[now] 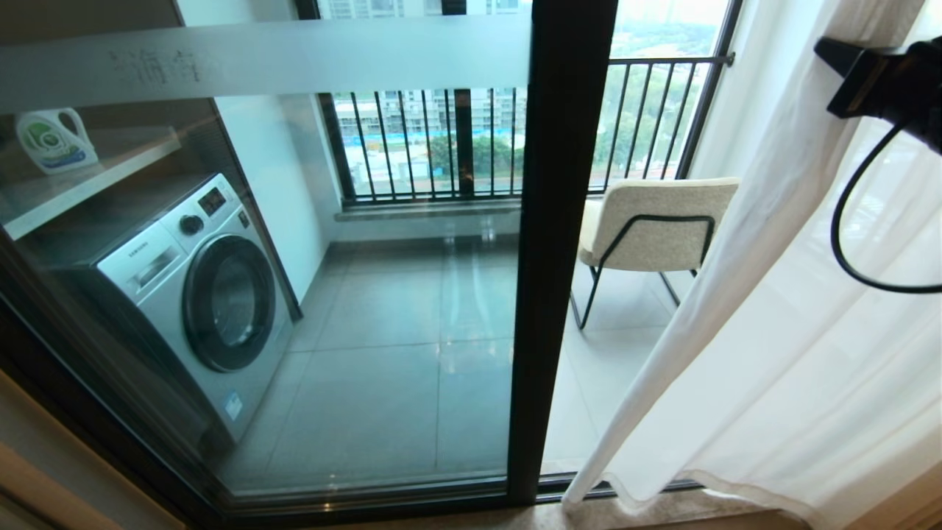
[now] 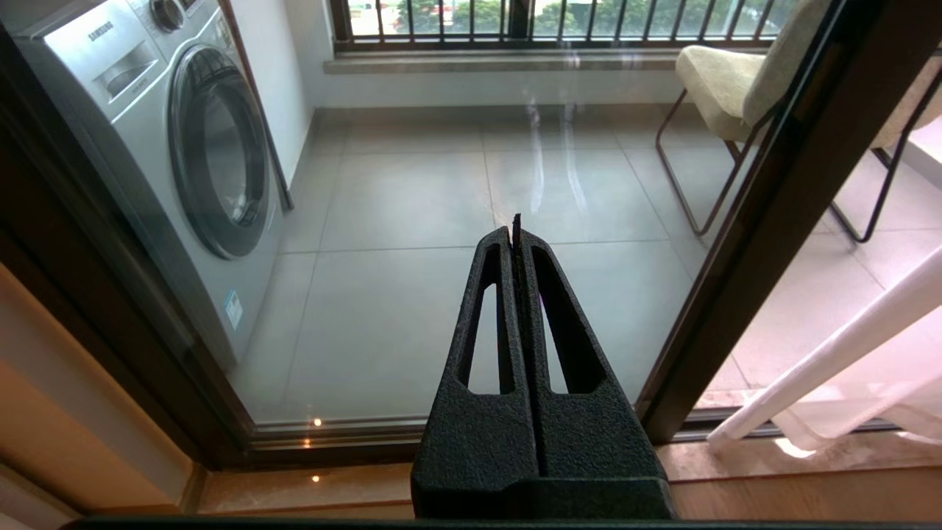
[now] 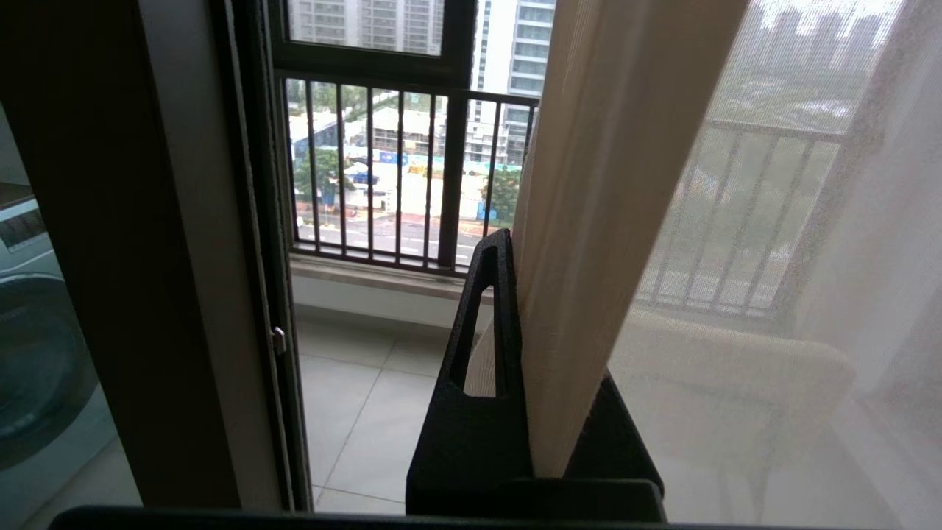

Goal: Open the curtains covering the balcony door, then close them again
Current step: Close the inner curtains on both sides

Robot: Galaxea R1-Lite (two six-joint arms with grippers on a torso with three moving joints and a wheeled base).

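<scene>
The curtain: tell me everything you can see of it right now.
The curtain is sheer white, translucent fabric with soft folds and a narrow hemmed edge. It is drawn aside to the right, leaving most of the balcony door uncovered, its edge slanting down to the sill. The right gripper is shut on its hemmed edge.

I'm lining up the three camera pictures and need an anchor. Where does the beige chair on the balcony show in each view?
Head view: the chair stands right of centre, behind the balcony door, beside the curtain.
Left wrist view: upper right corner, partly cut by the door frame.
Right wrist view: a faint shape seen through the sheer curtain, beside the right gripper.
Shared landmark: the black-barred railing.
</scene>
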